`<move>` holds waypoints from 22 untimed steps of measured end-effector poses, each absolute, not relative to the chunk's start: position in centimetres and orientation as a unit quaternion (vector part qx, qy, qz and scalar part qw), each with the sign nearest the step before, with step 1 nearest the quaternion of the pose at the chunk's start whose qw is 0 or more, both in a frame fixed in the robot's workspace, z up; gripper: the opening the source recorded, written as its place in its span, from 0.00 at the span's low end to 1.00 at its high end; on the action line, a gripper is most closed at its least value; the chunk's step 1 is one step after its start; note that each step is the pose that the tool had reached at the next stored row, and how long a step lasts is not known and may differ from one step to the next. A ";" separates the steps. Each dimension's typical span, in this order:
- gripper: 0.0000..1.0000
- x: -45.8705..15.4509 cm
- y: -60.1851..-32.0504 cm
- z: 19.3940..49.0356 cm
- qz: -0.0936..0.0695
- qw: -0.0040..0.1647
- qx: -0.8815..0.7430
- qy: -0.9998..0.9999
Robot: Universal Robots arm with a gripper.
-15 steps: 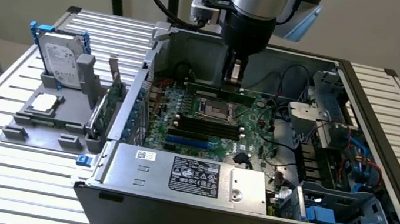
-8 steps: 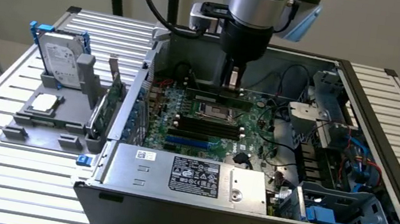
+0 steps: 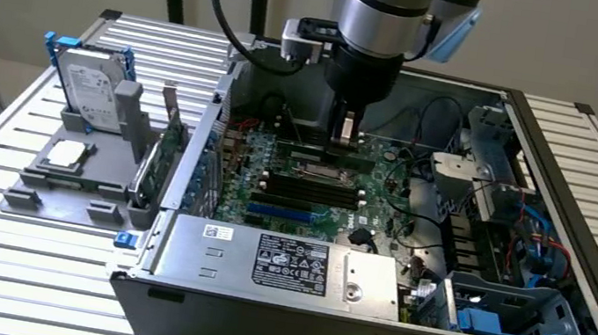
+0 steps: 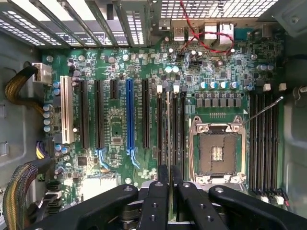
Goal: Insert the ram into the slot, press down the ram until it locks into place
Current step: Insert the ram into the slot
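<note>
One gripper (image 4: 169, 168) clenched on the ram (image 4: 168, 129), edge-on over the black slots (image 4: 159, 134)

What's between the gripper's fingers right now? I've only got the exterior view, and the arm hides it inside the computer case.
Observer: In the wrist view the black gripper is shut on the long thin ram stick, seen edge-on from above.
Operator: Is it lined up with anything?
Observer: Yes. It runs along the long narrow black memory slots, between the two that have white end clips.
</note>
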State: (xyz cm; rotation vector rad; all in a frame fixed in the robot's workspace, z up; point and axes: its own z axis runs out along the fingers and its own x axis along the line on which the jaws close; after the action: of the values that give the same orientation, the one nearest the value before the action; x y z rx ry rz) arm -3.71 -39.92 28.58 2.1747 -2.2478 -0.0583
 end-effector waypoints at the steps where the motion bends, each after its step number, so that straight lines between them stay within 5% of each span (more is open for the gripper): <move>1: 0.14 -3.7 -40.0 28.4 -0.019 0.007 0.696 -0.717; 22: 0.14 -4.2 -40.5 25.4 -0.013 0.001 0.696 -0.718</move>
State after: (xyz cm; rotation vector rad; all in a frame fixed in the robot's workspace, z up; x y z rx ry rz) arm -4.23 -40.48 25.39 2.1840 -2.2558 -0.0405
